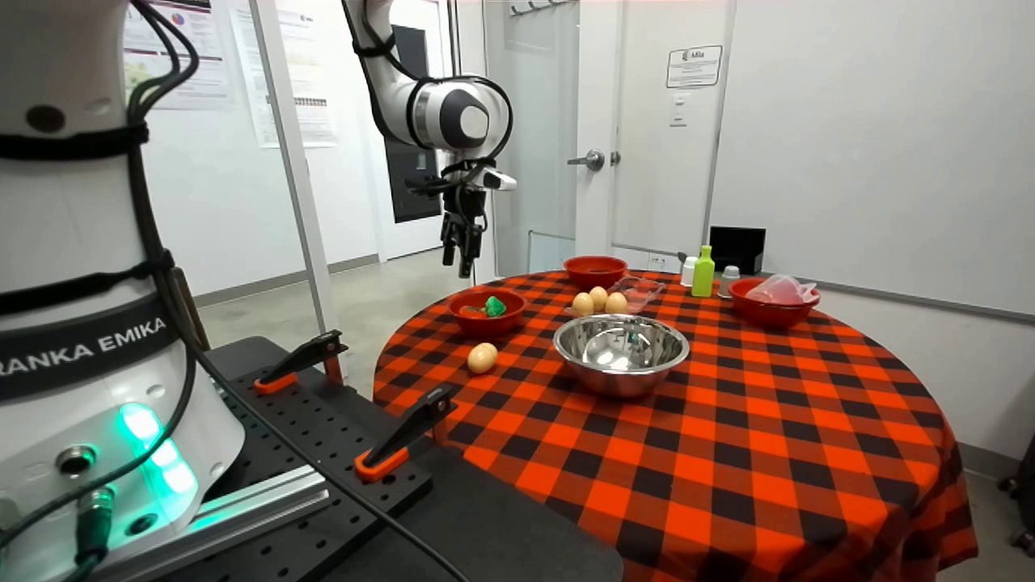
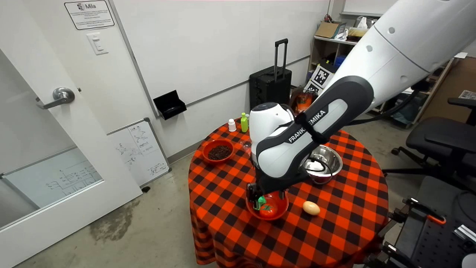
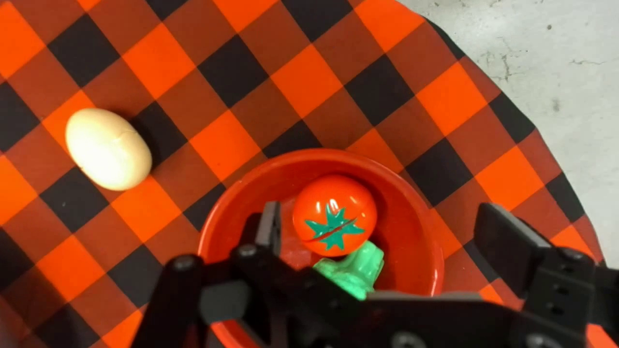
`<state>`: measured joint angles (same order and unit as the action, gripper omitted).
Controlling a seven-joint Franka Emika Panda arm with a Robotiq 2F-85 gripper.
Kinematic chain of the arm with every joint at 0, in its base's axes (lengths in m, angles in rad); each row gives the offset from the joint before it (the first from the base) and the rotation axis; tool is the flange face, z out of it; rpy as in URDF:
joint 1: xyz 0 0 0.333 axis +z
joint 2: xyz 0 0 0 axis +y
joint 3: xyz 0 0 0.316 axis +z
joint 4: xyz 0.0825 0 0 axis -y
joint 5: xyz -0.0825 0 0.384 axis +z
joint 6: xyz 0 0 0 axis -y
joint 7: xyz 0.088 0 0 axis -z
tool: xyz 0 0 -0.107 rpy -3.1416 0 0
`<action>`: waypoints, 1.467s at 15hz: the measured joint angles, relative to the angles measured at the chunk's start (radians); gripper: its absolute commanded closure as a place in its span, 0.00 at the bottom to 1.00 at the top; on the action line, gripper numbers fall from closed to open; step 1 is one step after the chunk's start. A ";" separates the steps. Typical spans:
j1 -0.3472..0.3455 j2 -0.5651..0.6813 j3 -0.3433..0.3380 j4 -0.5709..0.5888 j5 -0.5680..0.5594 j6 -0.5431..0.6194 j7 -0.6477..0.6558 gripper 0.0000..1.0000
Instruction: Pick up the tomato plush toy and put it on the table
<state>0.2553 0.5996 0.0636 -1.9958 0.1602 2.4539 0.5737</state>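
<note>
Inside red bowl [image 3: 404,241], green object [image 3: 355,268] beside tomato [image 3: 333,215]; end effector [image 3: 385,224] spread wide above; egg [image 3: 109,149] outside.

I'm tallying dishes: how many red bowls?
3: one bowl holds the tomato toy; in an exterior view, another bowl is behind three eggs, the third bowl right of the green bottle.

Steel bowl [image 1: 621,381]: upright. Pale egg [image 3: 109,149]: lying alone, near a red bowl [image 1: 487,325] with a green object [image 3: 355,270] inside. Three further eggs [image 1: 599,302]: clustered near clear plastic packaging [image 1: 643,293]. Lime-green bottle [image 1: 703,275]: upright. Another red bowl [image 2: 217,161]: dark grains [image 2: 219,152], probably beans, too small to confirm. Third red bowl [image 1: 772,314]: translucent pinkish plastic [image 1: 778,289] inside.
</note>
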 measured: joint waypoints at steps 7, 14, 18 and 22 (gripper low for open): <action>-0.001 0.100 -0.026 0.060 0.009 0.001 0.006 0.00; -0.002 0.154 -0.032 0.093 0.014 0.002 0.019 0.00; -0.002 0.176 -0.032 0.113 0.015 0.002 0.021 0.00; -0.002 0.203 -0.031 0.137 0.018 0.002 0.021 0.00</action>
<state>0.2531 0.8031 0.0322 -1.8593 0.1777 2.4554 0.5950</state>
